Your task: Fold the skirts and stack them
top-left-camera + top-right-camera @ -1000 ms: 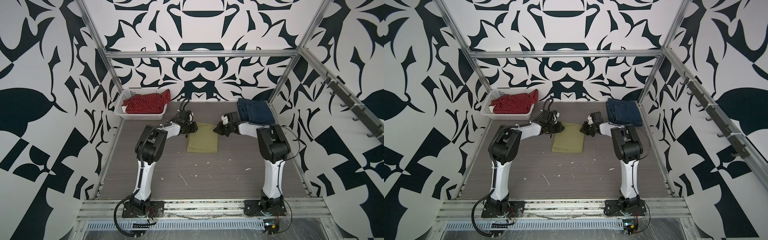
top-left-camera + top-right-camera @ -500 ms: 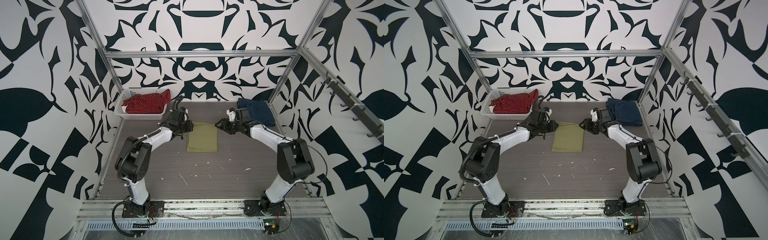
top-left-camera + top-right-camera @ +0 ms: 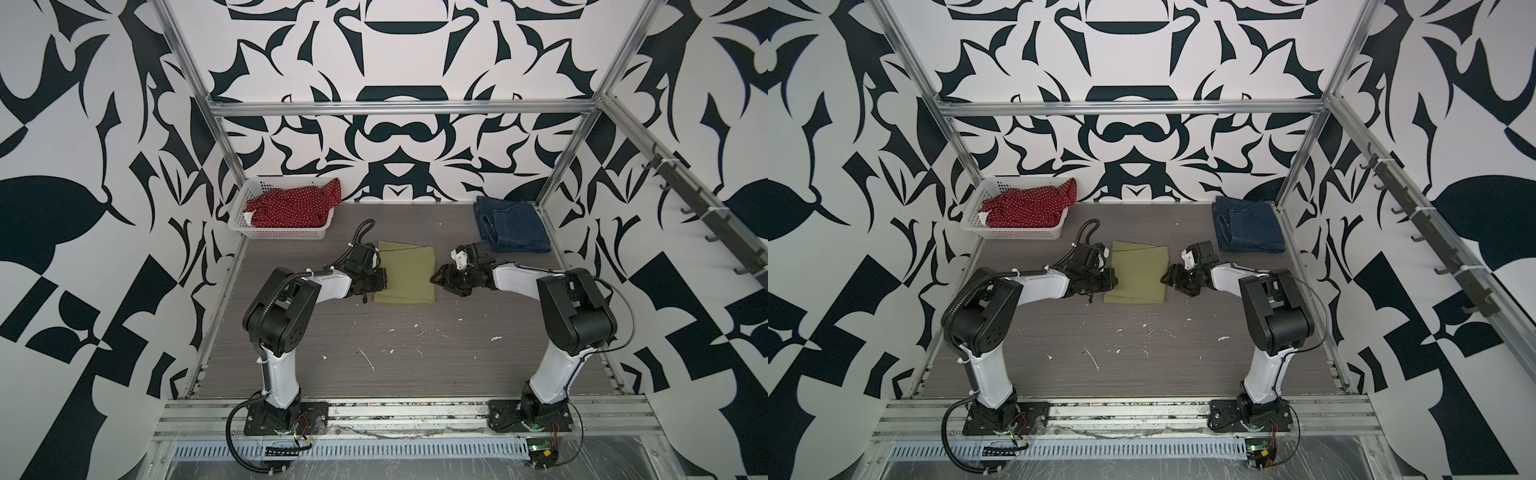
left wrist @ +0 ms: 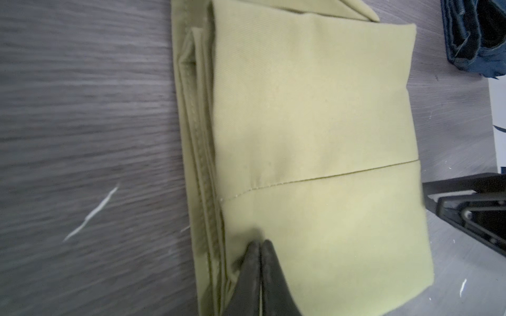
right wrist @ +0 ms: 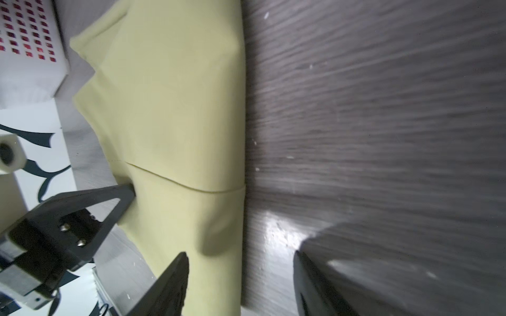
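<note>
Olive-green skirt (image 3: 409,274) (image 3: 1138,274): folded into a flat rectangle on the worktop (image 3: 395,340), toward 12 o'clock from the worktop's middle in both top views. Layered hems run along its 9 o'clock edge, and the left wrist view (image 4: 315,136) shows one seam crossing the top layer.
Denim skirt (image 3: 513,226) (image 3: 1248,226): folded, lying in the back corner at 1 o'clock, apart from the olive-green skirt.
Red polka-dot skirt (image 3: 291,205) (image 3: 1025,205): bunched up inside the white basket (image 3: 282,232) (image 3: 1013,232) at 11 o'clock.
Left gripper (image 3: 383,280) (image 3: 1113,279) (image 4: 260,245): low at the olive-green skirt's 9 o'clock edge. Its fingers are pressed together, with the tips on the cloth just inside the layered hems. I cannot tell whether a layer is pinched between them.
Right gripper (image 3: 436,277) (image 3: 1165,279) (image 5: 241,260): low at the same skirt's 3 o'clock edge. Its fingers are spread wide and hold nothing; one tip is over the cloth's border, the other over bare worktop.
Worktop surface: grey wood grain, with white flecks (image 3: 365,357) scattered toward 6 o'clock.
</note>
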`<action>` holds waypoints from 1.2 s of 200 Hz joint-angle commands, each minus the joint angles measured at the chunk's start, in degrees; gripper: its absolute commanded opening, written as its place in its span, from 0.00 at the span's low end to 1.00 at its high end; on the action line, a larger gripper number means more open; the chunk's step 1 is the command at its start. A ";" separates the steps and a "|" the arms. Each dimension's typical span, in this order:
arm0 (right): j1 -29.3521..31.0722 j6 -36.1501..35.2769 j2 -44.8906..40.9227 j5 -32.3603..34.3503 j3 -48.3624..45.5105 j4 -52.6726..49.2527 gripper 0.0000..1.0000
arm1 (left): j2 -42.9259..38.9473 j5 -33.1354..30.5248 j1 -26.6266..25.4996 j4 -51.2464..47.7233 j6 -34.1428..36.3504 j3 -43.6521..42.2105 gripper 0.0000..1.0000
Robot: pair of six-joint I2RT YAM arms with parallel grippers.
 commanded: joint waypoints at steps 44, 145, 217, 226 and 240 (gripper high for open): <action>1.12 8.26 8.23 -6.20 0.93 18.30 0.55 | 1.16 -1.85 0.14 0.12 -0.06 -1.81 0.08; 0.96 3.12 7.14 -2.89 6.22 12.58 0.00 | -6.22 -7.18 0.18 0.39 -0.72 -2.12 0.49; -2.14 -30.00 2.47 12.56 30.17 -28.11 0.00 | -22.42 -13.41 0.18 6.61 -0.61 -11.20 1.00; -2.79 -32.99 3.75 14.78 34.17 -32.85 0.00 | -22.82 -13.45 0.18 6.65 -0.35 -11.39 0.99; -4.68 -35.72 5.20 17.19 38.91 -37.17 0.00 | -23.02 -13.01 0.18 6.54 0.02 -11.57 0.99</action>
